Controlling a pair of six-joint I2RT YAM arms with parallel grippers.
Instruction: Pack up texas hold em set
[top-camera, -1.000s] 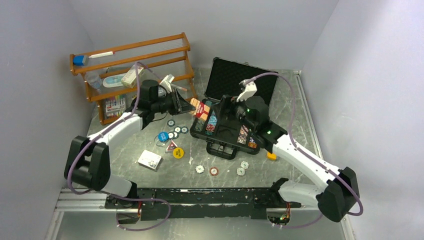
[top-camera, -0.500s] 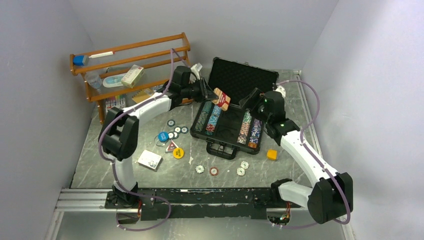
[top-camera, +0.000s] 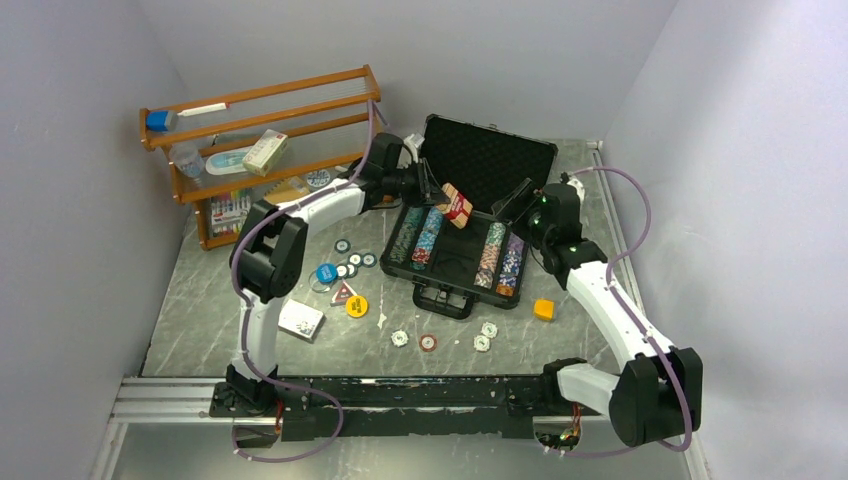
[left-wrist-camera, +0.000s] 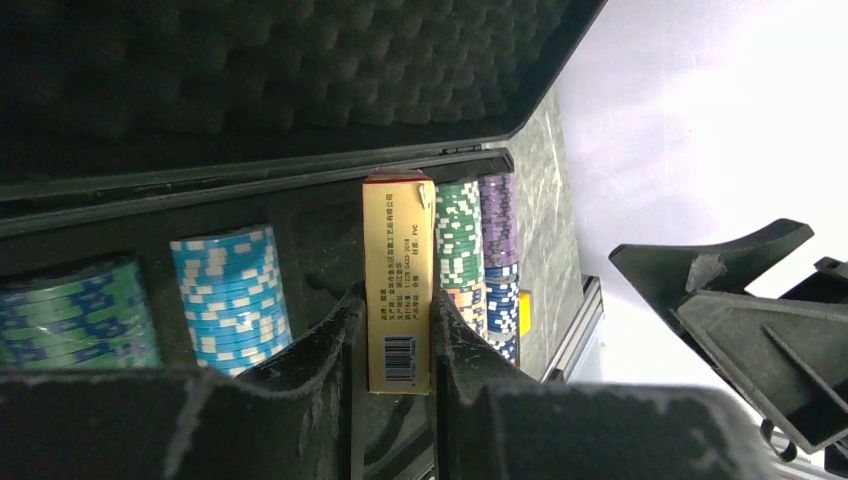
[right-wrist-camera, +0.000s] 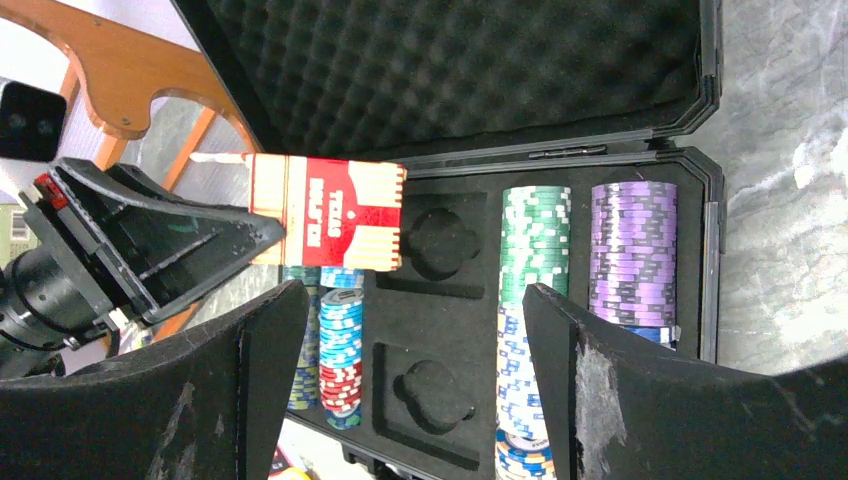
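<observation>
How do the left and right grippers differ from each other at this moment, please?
The left gripper is shut on a card box; the right gripper is open and holds nothing. The left gripper is at the side of the case nearer the wooden rack; the right gripper is at the opposite side. Both hang above the open case, facing each other.

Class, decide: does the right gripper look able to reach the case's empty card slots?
Likely yes: the right gripper, open, faces the slots, nothing between; the left gripper holds the deck aside.
</observation>
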